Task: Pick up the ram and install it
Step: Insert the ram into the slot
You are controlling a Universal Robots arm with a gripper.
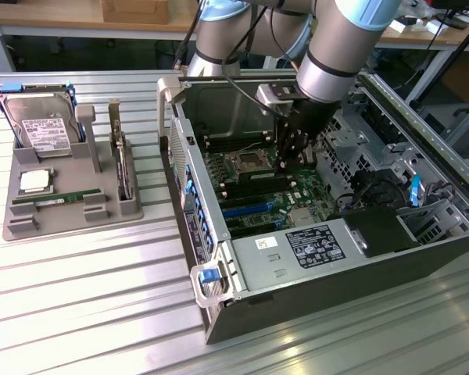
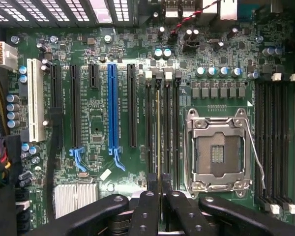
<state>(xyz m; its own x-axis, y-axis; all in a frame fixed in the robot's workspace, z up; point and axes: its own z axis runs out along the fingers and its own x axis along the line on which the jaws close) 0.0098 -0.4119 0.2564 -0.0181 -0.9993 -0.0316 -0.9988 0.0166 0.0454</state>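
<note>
The ram (image 2: 159, 137) shows edge-on as a thin strip with a gold-coloured edge, pinched between my black fingers (image 2: 146, 206). My gripper (image 2: 159, 194) is shut on it. The stick lines up along one of the black memory slots (image 2: 168, 128) beside the open CPU socket (image 2: 216, 152). How deep it sits in the slot I cannot tell. In the exterior view my gripper (image 1: 288, 160) reaches down inside the open computer case (image 1: 219, 312), just above the motherboard (image 1: 254, 199) next to the CPU socket (image 1: 246, 164).
A grey parts tray (image 1: 102, 207) at the exterior view's left carries a hard drive (image 1: 39, 125), a silver CPU (image 1: 34, 181), a flat green stick (image 1: 51, 201) and an upright card (image 1: 123, 168). Case walls, drive cages and cables (image 1: 391, 180) crowd the gripper. Further memory slots (image 2: 273, 147) lie beyond the socket.
</note>
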